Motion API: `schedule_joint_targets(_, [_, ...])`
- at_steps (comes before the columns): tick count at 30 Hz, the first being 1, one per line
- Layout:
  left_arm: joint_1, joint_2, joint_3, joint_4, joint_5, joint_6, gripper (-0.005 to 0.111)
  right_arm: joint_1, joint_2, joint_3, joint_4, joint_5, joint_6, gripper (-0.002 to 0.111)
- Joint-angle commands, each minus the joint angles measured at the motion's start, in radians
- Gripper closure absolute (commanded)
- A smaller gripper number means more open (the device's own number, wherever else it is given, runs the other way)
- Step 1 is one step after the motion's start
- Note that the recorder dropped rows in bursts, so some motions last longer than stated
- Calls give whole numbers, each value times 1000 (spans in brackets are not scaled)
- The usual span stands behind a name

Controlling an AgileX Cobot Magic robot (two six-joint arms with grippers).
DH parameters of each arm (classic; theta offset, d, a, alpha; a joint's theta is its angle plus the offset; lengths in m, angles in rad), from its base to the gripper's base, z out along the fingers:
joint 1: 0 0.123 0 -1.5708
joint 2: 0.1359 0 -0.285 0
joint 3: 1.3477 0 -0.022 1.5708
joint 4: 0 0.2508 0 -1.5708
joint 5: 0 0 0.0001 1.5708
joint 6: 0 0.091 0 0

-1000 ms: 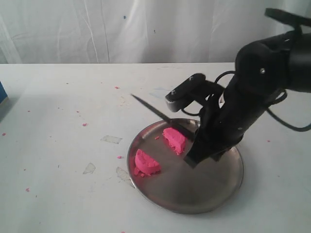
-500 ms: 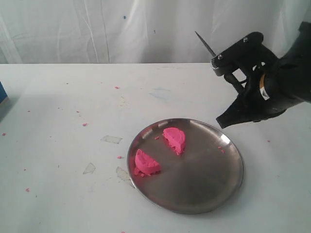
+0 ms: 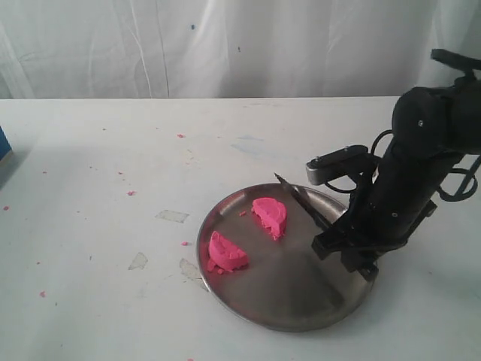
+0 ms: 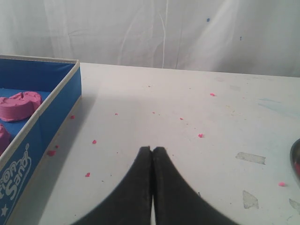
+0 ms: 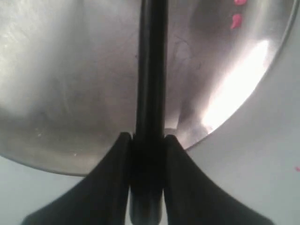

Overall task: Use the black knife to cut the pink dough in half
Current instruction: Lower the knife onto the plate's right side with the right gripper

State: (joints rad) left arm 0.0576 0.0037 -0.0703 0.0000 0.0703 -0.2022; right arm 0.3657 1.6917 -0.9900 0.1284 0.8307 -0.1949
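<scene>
On a white table [image 3: 113,158] flecked with pink crumbs, a round steel plate [image 3: 301,301] carries the pink dough [image 3: 270,216], already in two half-round chunks that lie apart: one near the plate's far-middle, the other [image 3: 225,253] by its left rim. Over the plate's right side, the right gripper [image 3: 340,239] pinches the black knife [image 3: 304,205] by its handle. The knife's long axis runs on a slant, rising from the fingers up and to the far left, its pointed tip aimed toward the far-left of the scene and ending just beyond the farther chunk, clear of it. From the right wrist camera, the right gripper [image 5: 147,140] shows its two fingers [image 5: 117,159] closed against either side of the straight black knife [image 5: 151,70], which stretches away above the shiny plate [image 5: 61,70]. Well off to the left, the left gripper [image 4: 152,149] sits high over bare table [image 4: 187,108], its fingers [image 4: 138,187] pressed together on nothing, beside a blue box [image 4: 51,117] holding more pink material [image 4: 18,104].
</scene>
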Motion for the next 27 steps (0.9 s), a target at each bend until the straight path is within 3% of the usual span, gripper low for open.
schedule_joint_targets(1, [-5, -4, 4, 0, -10, -2, 107, -11, 39, -10, 5, -20, -15, 108])
schedule_joint_targets(20, [-5, -4, 4, 0, -10, -2, 107, -11, 62, 6, 9, -112, -42, 108])
schedule_joint_targets(25, [-5, -4, 4, 0, -10, -2, 107, -11, 104, 14, 9, -120, -68, 92])
schedule_joint_targets(27, [-5, -4, 4, 0, -10, -2, 107, -11, 104, 14, 9, -124, -68, 91])
